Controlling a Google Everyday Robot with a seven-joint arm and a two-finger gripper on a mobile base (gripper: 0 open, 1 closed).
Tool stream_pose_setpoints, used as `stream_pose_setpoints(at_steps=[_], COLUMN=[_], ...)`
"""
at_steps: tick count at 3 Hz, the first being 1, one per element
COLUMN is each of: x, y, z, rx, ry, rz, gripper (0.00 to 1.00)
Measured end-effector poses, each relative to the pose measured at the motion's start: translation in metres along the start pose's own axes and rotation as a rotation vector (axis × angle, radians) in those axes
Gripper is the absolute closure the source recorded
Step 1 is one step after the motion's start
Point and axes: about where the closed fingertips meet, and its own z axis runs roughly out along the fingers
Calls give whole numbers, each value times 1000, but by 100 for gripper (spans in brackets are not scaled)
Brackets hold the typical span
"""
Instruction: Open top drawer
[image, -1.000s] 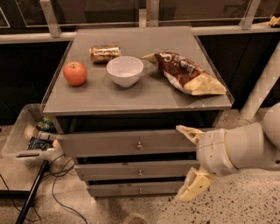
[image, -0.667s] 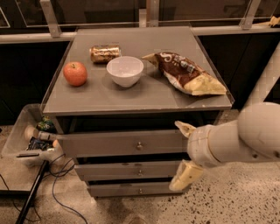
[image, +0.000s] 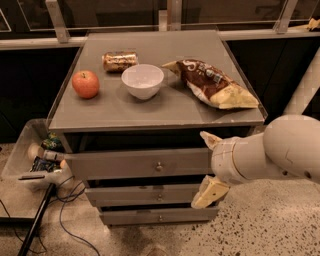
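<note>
The top drawer (image: 125, 165) is the widest grey front under the cabinet's top, with a small round metal knob (image: 159, 166) at its centre. Its front stands level with the cabinet face. My gripper (image: 206, 166) comes in from the right on a thick white arm. Its two cream fingers are spread wide, one fingertip (image: 206, 138) at the drawer's upper right edge, the other (image: 204, 198) lower, in front of the middle drawer. The knob lies to the left of the fingers, apart from them.
On the cabinet top (image: 165, 112) are a red apple (image: 85, 83), a white bowl (image: 142, 81), a small can on its side (image: 119, 60) and a brown chip bag (image: 212, 84). Two narrower drawers (image: 145, 195) sit below. A bin of items (image: 35, 162) and cables lie on the floor at left.
My gripper and arm have moved left, toward the right end of the drawer fronts. The drawers have not moved.
</note>
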Motion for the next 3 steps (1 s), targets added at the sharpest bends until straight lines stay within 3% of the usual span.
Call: stream_pose_setpoints(at_steps=[2,3], x=[9,21], y=[-9,-14], z=[37,51], rx=[-51,-54], ry=[2,-14], rz=[37,67], gripper=[0,0])
